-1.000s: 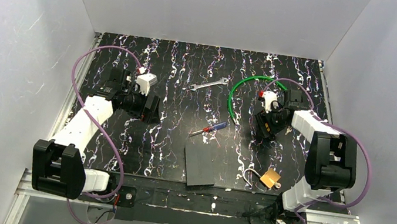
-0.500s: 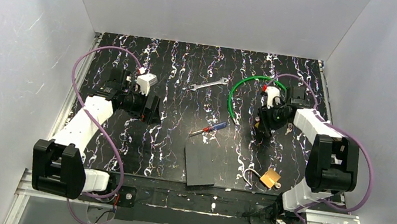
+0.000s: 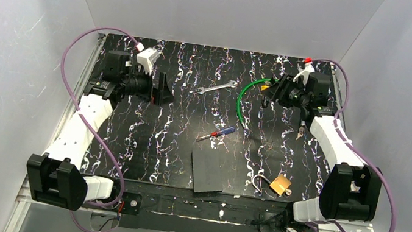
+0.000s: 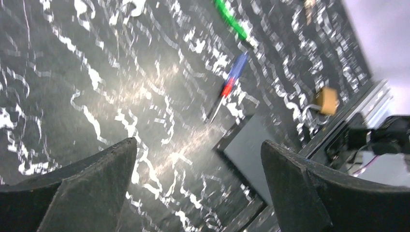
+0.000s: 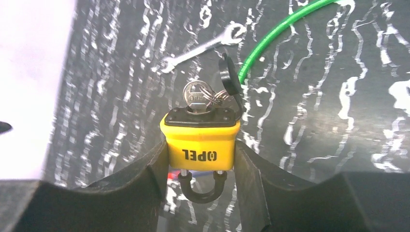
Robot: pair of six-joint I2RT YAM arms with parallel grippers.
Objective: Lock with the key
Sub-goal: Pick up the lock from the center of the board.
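Yellow casing covers the small padlock (image 5: pixel 200 137) that the right gripper (image 5: pixel 200 162) is grasping, its two black fingers (image 5: pixel 145 188) pressed against the lock's left and right sides. In the right wrist view the lock's black shackle (image 5: pixel 202 192) points back toward the camera and the lettering on its face reads upside down. The key (image 5: pixel 196 96), silvery with a round head, stands in the keyhole at the far end of the lock, clear of the table. A wire key ring (image 5: pixel 218 99) hangs from it, and a round black keyhole cover (image 5: pixel 228 76) is flipped up just beside it. From the top view this gripper is raised at the far right of the black marbled table (image 3: pixel 144 144), over the upper end of a curved green cable (image 3: pixel 241 100). A silver spanner (image 3: pixel 216 87) lies to the left of that cable. The left gripper (image 4: pixel 198 186) is released, its fingers spread wide with nothing between them, raised over the far left part of the table. Near the middle lies a screwdriver (image 3: pixel 217 133) with a red-and-blue handle. Nearer the arm bases there is a flat dark grey square plate (image 3: pixel 207 171). Just right of the plate sits a brass padlock (image 3: pixel 281 184) with its silver shackle swung out, well apart from both grippers.
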